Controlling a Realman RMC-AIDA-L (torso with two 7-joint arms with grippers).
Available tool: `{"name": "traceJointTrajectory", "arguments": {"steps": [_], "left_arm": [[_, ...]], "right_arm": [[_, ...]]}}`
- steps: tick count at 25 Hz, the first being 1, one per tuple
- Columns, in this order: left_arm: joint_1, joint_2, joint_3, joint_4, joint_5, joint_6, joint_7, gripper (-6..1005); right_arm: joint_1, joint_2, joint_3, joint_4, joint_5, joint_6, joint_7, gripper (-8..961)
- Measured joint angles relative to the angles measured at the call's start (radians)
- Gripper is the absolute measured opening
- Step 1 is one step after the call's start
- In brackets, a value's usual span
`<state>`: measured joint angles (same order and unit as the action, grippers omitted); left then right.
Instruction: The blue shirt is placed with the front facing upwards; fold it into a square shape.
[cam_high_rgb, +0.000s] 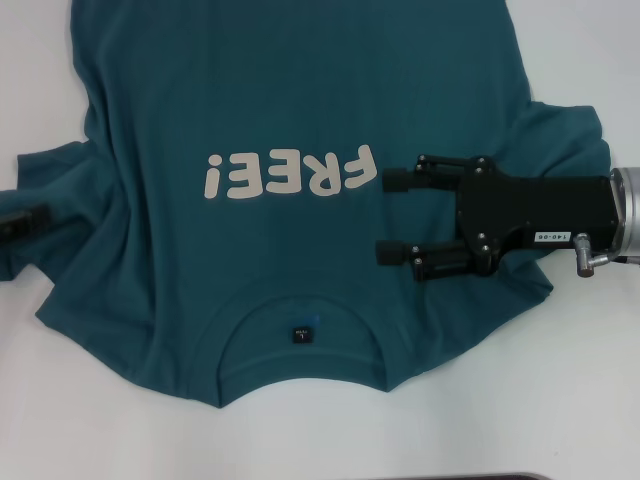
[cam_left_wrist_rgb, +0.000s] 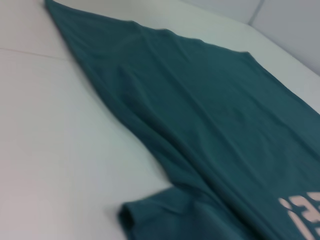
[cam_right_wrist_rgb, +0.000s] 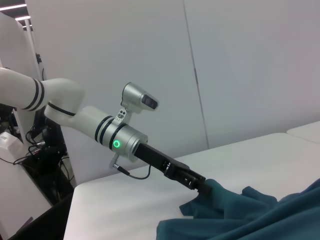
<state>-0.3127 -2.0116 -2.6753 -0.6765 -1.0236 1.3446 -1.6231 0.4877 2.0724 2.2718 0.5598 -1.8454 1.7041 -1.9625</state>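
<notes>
Under your right hand (cam_high_rgb: 384, 217), whose fingers are apart, the blue shirt (cam_high_rgb: 300, 90) lies print-up on the worktop (cam_high_rgb: 580, 390). Your left hand (cam_right_wrist_rgb: 204, 188) is at a sleeve. First fold: next, close on the left sleeve.

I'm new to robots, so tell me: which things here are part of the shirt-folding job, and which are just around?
Job: blue shirt; right gripper, jaws open above it; left gripper at its sleeve.
Just there: white table; wall panels.
</notes>
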Motion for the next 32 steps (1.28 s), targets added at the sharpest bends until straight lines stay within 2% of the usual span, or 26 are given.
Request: {"name": "traceJointTrajectory", "arguments": {"steps": [4, 9, 11, 22, 28, 32], "left_arm": [[-0.004, -0.004, -0.012, -0.001, -0.001, -0.039, -0.005, 872], [-0.013, -0.004, -0.010, -0.002, 0.003, -0.044, -0.007, 671], [-0.015, -0.004, -0.007, -0.002, 0.003, -0.043, -0.008, 437], [-0.013, 0.000, -0.011, -0.006, 0.003, -0.038, -0.010, 225], [0.009, -0.003, -0.012, -0.066, 0.003, -0.036, -0.032, 8], [0.011, 0.005, -0.012, -0.092, 0.004, -0.033, -0.050, 4]], "right_arm": [[0.000, 0.000, 0.000, 0.000, 0.000, 0.000, 0.000, 896], [0.000, 0.000, 0.000, 0.000, 0.000, 0.000, 0.001, 896], [0.000, 0.000, 0.000, 0.000, 0.000, 0.000, 0.000, 896], [0.000, 0.000, 0.000, 0.000, 0.000, -0.002, 0.001, 896], [0.000, 0.005, 0.013, 0.000, 0.003, -0.002, 0.002, 896], [-0.001, 0.009, 0.024, -0.003, 0.003, -0.001, 0.002, 896]]}}
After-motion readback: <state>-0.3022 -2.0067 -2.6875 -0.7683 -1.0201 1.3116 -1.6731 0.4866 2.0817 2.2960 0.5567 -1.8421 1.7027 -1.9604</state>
